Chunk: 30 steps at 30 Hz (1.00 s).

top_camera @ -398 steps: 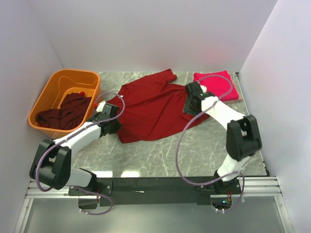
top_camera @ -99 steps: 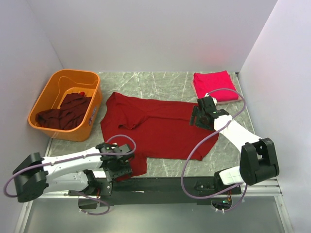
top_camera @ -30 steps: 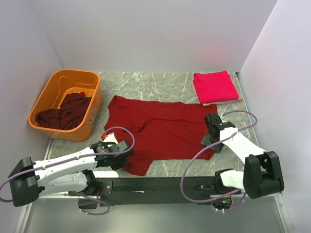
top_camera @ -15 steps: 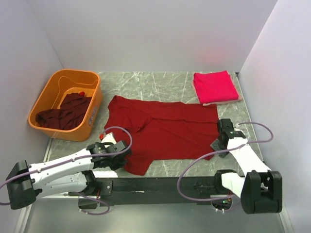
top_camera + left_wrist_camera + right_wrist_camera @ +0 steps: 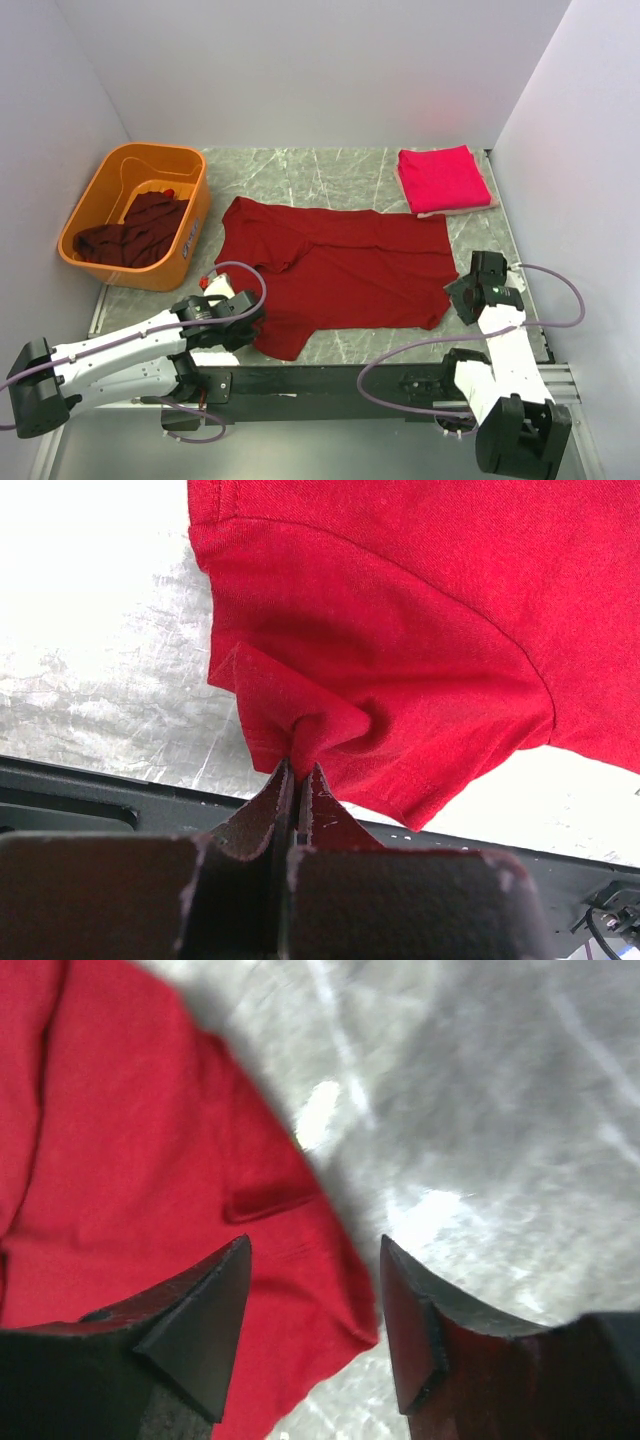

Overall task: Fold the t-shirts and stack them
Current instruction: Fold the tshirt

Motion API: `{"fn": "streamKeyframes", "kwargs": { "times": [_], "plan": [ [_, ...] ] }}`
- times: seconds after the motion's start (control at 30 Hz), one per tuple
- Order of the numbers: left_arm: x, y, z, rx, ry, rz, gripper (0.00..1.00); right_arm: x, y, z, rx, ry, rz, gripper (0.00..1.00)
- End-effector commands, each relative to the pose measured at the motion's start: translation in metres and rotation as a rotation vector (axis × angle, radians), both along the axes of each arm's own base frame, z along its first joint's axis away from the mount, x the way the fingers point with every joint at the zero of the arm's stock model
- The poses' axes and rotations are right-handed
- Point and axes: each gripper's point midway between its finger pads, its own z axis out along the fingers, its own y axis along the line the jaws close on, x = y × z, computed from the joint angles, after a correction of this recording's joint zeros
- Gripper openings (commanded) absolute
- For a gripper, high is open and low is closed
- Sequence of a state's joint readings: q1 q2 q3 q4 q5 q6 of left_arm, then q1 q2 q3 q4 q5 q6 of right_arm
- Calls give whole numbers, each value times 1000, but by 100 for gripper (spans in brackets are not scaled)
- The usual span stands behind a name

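A dark red t-shirt (image 5: 335, 265) lies spread flat across the middle of the table. My left gripper (image 5: 245, 318) is shut on its near left sleeve, and the left wrist view shows the cloth (image 5: 400, 670) pinched between the jaws (image 5: 298, 770). My right gripper (image 5: 462, 297) is open and empty just off the shirt's near right corner (image 5: 300, 1290), which lies on the table between its fingers. A folded crimson-pink t-shirt (image 5: 442, 179) lies at the far right. More dark maroon shirts (image 5: 135, 232) are heaped in the tub.
The orange plastic tub (image 5: 140, 160) stands at the far left. White walls close the back and both sides. The black rail (image 5: 330, 380) with the arm bases runs along the near edge of the marble table (image 5: 300, 170).
My right gripper has opened a little wider and drawn back toward the near right. My left gripper has pulled the sleeve nearer. The shirt lies flatter.
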<state>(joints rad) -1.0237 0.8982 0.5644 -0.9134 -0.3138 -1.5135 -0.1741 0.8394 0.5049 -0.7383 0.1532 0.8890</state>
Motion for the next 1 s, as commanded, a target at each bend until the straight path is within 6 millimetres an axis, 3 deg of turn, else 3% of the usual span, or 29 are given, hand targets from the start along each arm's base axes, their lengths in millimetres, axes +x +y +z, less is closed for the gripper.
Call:
{"fn": "streamKeyframes", "kwargs": {
  "times": [0.0, 0.07, 0.23, 0.33, 0.53, 0.67, 0.77, 0.83, 0.87, 0.9, 0.97],
  "plan": [
    [4, 6, 0, 16, -19, 31, 1, 15, 16, 9, 76, -63, 78, 59],
    [7, 7, 0, 18, -26, 27, 1, 19, 26, 6, 105, -62, 165, 48],
    [10, 7, 1, 26, -29, 31, 1, 10, 22, -17, 98, 63, 199, 47],
    [10, 7, 0, 24, -25, 34, 1, 12, 23, -25, 106, 77, 202, 39],
    [13, 7, 3, 20, -31, 44, 1, 1, 5, -22, 15, 127, 150, 44],
    [14, 8, 3, 45, -18, 43, 1, -2, 5, -26, 19, 123, 119, 51],
    [16, 6, 2, 49, -19, 38, 1, -2, 14, -37, 70, 124, 136, 50],
    [17, 5, 1, 56, -14, 33, 1, 1, 21, -40, 105, 109, 147, 40],
    [16, 5, 2, 59, -10, 33, 1, 1, 21, -40, 105, 105, 141, 24],
    [16, 6, 1, 68, -5, 33, 1, 2, 21, -38, 102, 98, 142, 15],
    [16, 6, 1, 68, -4, 32, 1, 8, 16, -24, 76, 49, 130, 5]
  ]
}}
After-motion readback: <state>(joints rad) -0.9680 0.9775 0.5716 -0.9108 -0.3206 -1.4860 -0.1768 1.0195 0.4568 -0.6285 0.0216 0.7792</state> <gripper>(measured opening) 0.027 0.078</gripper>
